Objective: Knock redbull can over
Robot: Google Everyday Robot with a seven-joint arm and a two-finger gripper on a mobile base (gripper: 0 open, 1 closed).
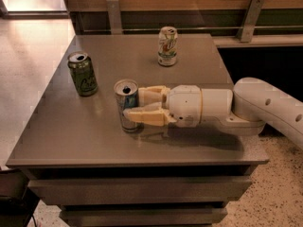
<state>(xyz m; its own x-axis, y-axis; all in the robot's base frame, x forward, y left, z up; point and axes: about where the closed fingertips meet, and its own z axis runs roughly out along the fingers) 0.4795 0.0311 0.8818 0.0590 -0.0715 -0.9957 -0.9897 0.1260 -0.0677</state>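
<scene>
The redbull can, slim, blue and silver with an open silver top, stands upright near the middle of the table. My gripper reaches in from the right at can height. Its two cream fingers close on the can's right side: one lies across the can's front, the other ends behind its right edge. The can's lower right part is hidden by the near finger.
A dark green can stands upright to the left of the redbull can. A white can with green and red print stands at the back of the table. A railing and wall run behind; the table top drops off left and front.
</scene>
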